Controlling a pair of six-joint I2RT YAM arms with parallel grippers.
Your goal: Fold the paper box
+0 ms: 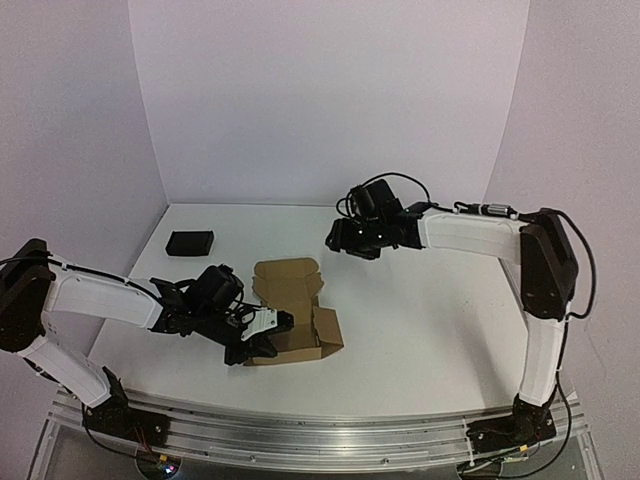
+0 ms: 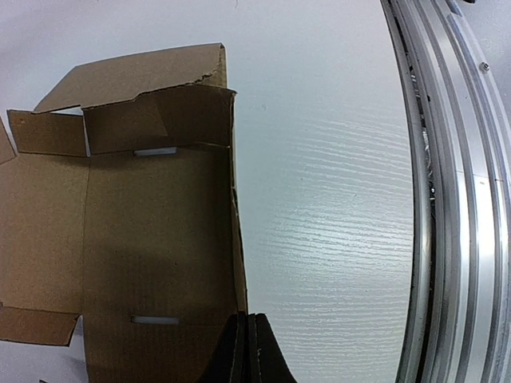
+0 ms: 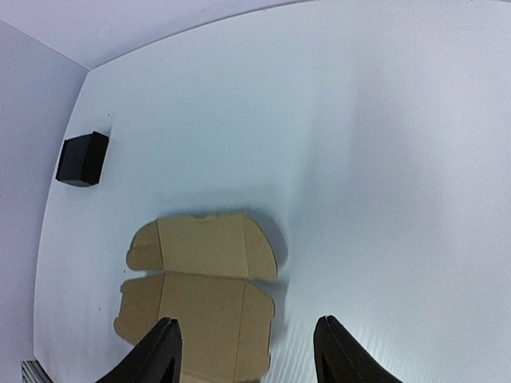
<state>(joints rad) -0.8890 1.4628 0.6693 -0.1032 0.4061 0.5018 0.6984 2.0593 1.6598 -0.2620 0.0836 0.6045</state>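
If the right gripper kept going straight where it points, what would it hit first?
Probably the paper box, near its edge; depth is unclear, so it might reach the table beside it instead.

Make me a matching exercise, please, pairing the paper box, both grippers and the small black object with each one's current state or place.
Things:
1. paper box
2. left gripper
3. right gripper
4. black object

States or places:
A. open, held above the table, gripping nothing
B. lying at the far left, apart from the cardboard
C. shut on the edge of a cardboard wall
D. brown, partly folded, some flaps raised

Pairs: 1-D, 2-C, 3-A, 4-B
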